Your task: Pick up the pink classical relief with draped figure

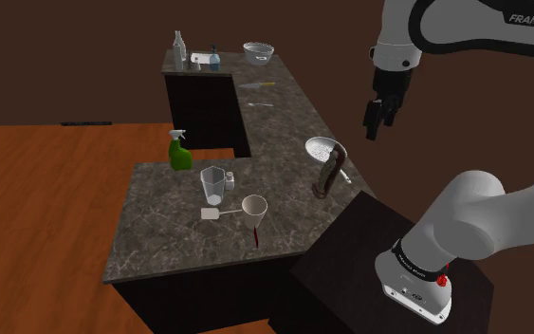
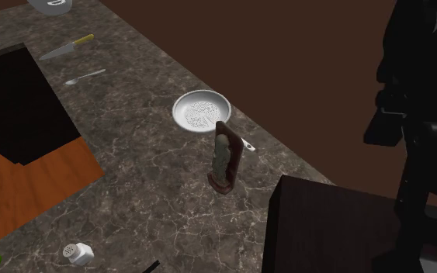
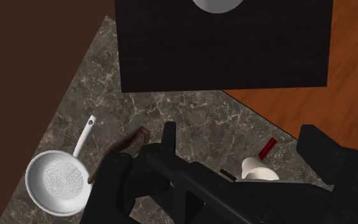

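The relief [image 1: 329,176] is a narrow dark reddish-brown slab with a pale grey figure on its face. It stands upright on the dark marble counter [image 1: 179,237], close to the stand. In the second exterior view the relief [image 2: 224,157] rises just in front of a white strainer [image 2: 201,110]. My black gripper [image 1: 377,116] hangs open and empty high above the counter, up and to the right of the relief in the shoulder view. In the wrist view the relief [image 3: 130,142] is partly hidden behind the gripper [image 3: 240,131], well below it.
A strainer [image 1: 322,147], funnel [image 1: 253,207], measuring cup [image 1: 213,182] and green spray bottle [image 1: 179,150] share the near counter. A knife [image 2: 67,48] and spoon [image 2: 84,76] lie farther along, with bottles and a bowl [image 1: 258,50] beyond. The black stand [image 2: 325,225] is near the relief.
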Action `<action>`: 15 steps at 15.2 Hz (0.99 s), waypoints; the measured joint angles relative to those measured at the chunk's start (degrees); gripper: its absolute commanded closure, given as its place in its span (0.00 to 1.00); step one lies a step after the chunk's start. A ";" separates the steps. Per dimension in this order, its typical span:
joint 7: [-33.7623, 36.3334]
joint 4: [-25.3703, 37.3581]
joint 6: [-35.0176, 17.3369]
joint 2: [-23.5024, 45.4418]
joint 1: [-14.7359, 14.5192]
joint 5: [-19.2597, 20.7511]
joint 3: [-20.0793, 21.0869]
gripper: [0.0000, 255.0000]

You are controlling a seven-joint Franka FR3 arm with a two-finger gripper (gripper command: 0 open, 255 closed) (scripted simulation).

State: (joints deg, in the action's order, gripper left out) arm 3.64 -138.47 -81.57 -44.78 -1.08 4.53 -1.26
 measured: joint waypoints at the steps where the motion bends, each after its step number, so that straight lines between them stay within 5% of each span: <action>1: 0.00 0.00 0.00 0.00 0.00 0.00 0.00 0.00; 15: -7.99 -14.54 -29.78 6.19 5.95 8.60 -13.10 0.00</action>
State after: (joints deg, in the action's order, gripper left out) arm -4.35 -153.01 -111.36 -38.58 4.87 13.13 -14.36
